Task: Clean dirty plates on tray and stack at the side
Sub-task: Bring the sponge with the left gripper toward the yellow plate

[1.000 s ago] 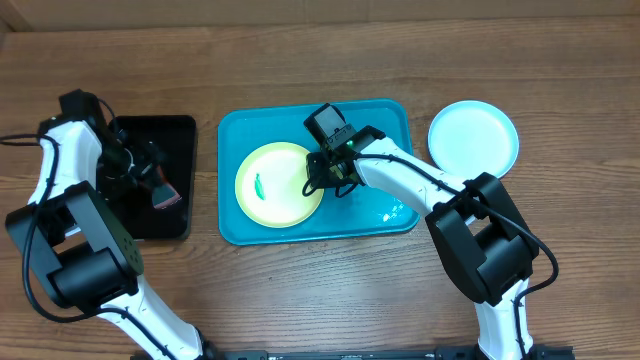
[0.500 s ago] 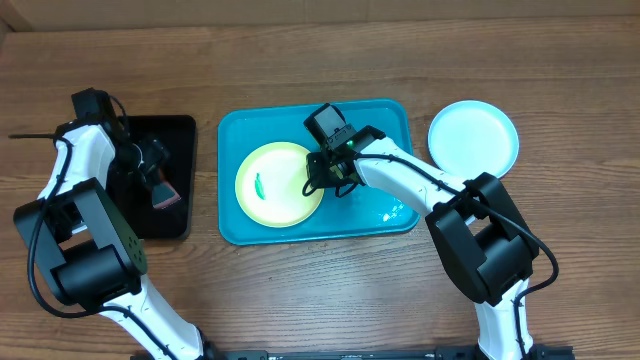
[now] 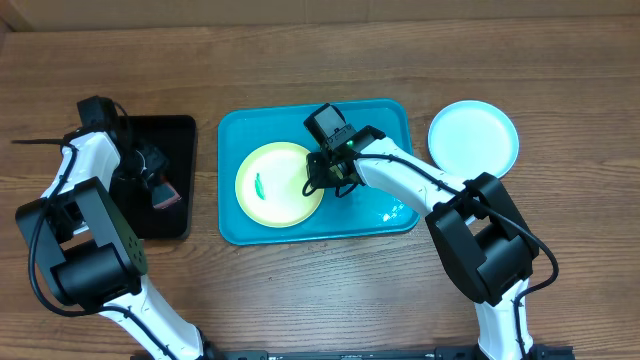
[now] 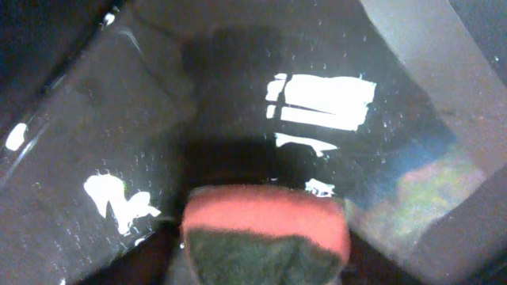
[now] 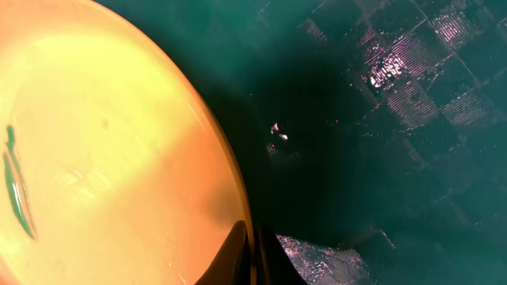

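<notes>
Well, the round shallow yellow-green plastic plate (image 3: 282, 195) lies flat, face up, on the left half of the big turquoise plastic tray (image 3: 390, 215) with the raised rim. The tray sits in the middle of the tabletop, a bit toward the far edge.

A round plate has no long side, but the small green smear (image 3: 259, 185) on it does. It is a thin streak that runs from the far edge toward the near edge, tipped a little. The tray's long side runs from the left edge to the right edge.

So this plate is not clean yet. My right gripper (image 3: 330, 180) is at the plate's right rim. In my right wrist view the tips look pinched shut on that rim.

Off the tray, toward the right edge, sits a round pale blue plastic plate (image 3: 473, 138) with no smear that I can see. I think that one is done. I cannot tell if another plate lies under it.

Toward the left edge, my left gripper (image 3: 157, 184) is closing on a red sponge (image 3: 166, 198) with a dark scrub side, low over the glossy black plastic tray (image 3: 178, 135). I think wiping and stacking the dirty plate are left.
</notes>
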Motion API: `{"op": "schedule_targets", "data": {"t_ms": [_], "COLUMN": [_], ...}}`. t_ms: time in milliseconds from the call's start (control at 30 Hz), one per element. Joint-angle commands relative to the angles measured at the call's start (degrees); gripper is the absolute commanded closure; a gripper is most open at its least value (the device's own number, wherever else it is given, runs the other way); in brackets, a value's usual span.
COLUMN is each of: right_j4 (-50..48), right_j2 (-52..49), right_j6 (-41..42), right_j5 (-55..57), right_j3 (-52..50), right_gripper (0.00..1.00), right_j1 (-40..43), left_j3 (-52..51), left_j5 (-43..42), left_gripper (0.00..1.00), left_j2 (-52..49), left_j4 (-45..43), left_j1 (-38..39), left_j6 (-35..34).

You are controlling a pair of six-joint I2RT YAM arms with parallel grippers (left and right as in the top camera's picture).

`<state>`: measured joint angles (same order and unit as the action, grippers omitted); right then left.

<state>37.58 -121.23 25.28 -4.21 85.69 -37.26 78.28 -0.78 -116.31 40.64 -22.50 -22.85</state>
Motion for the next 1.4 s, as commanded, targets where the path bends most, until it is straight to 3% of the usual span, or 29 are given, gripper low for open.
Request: {"op": "schedule_targets", "data": {"t_ms": [0, 100, 167, 200, 233, 267, 667, 733, 833, 967, 1033, 1100, 1133, 1167, 1200, 1233, 1367], "right_j4": [-0.1, -0.1, -0.3, -0.3, -0.3, -0.3, -0.3, -0.3, -0.3, -0.3, -0.3, -0.3, -0.3, -0.3, -0.3, -0.3, -0.3], "right_j2": [0.3, 0.3, 0.3, 0.3, 0.3, 0.3, 0.3, 0.3, 0.3, 0.3, 0.3, 0.3, 0.3, 0.3, 0.3, 0.3, 0.3], "right_j6": [0.3, 0.3, 0.3, 0.3, 0.3, 0.3, 0.2, 0.2, 0.2, 0.3, 0.2, 0.3, 0.3, 0.3, 0.3, 0.2, 0.3], "right_j5": [1.2, 1.2, 1.2, 1.2, 1.2, 1.2, 1.2, 1.2, 1.2, 1.2, 1.2, 1.2, 1.2, 1.2, 1.2, 1.2, 1.2], "right_j3": [-0.5, -0.5, -0.5, -0.5, -0.5, -0.5, -0.5, -0.5, -0.5, -0.5, -0.5, -0.5, -0.5, -0.5, -0.5, -0.5, -0.5], "right_gripper": [0.96, 0.96, 0.96, 0.96, 0.96, 0.96, 0.96, 0.96, 0.96, 0.96, 0.96, 0.96, 0.96, 0.96, 0.96, 0.96, 0.96], "right_j1": [0.0, 0.0, 0.0, 0.0, 0.0, 0.0, 0.0, 0.0, 0.0, 0.0, 0.0, 0.0, 0.0, 0.0, 0.0, 0.0, 0.0], "left_j3": [-0.9, -0.9, -0.9, -0.9, -0.9, -0.9, -0.9, -0.9, -0.9, -0.9, -0.9, -0.9, -0.9, -0.9, -0.9, -0.9, -0.9], "left_j5": [0.2, 0.1, 0.0, -0.5, -0.9, -1.5, -6.8, -6.8, -6.8, -6.8, -6.7, -6.7, -6.7, -6.7, -6.7, -6.5, -4.5], "left_gripper": [0.75, 0.93, 0.94, 0.8, 0.51, 0.01, 0.0, 0.12, 0.47, 0.83, 0.94, 0.96, 0.9, 0.67, 0.27, 0.0, 0.0], "left_j2": [-0.3, -0.3, -0.3, -0.3, -0.3, -0.3, -0.3, -0.3, -0.3, -0.3, -0.3, -0.3, -0.3, -0.3, -0.3, -0.3, -0.3], "left_j4": [-0.5, -0.2, 0.1, 0.5, 0.9, 1.4, 10.7, 11.3, 11.8, 12.0, 11.9, 11.5, 11.3, 11.0, 10.6, 10.2, 8.5], "left_j1": [0.0, 0.0, 0.0, 0.0, 0.0, 0.0, 0.0, 0.0, 0.0, 0.0, 0.0, 0.0, 0.0, 0.0, 0.0, -0.1, -0.1], "left_j6": [2.3, 2.3, 2.3, 2.3, 2.3, 2.3, 2.3, 2.3, 2.0, 2.1, 2.1, 2.1, 2.1, 2.1, 2.1, 2.1, 2.2]}}
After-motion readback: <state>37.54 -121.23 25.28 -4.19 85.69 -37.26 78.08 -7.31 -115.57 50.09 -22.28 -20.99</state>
